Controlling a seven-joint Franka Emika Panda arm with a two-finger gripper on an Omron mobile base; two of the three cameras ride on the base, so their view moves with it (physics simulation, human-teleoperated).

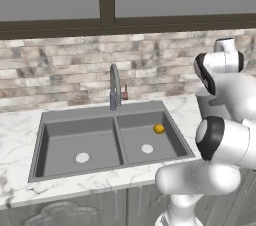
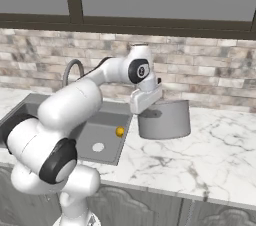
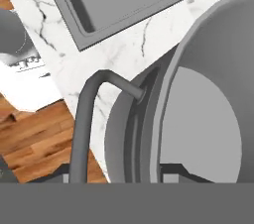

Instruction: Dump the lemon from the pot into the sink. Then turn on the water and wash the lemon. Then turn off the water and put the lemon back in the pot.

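Sink (image 1: 55, 120): lemon (image 1: 158, 129) inside; tool (image 2: 146, 104) at pot (image 2: 167, 120).

White arm (image 2: 75, 102), dark joints
Smooth, rounded glossy white links; black rings at the joints; boxy white hand; no cables seen, a white logo on a black joint cap.
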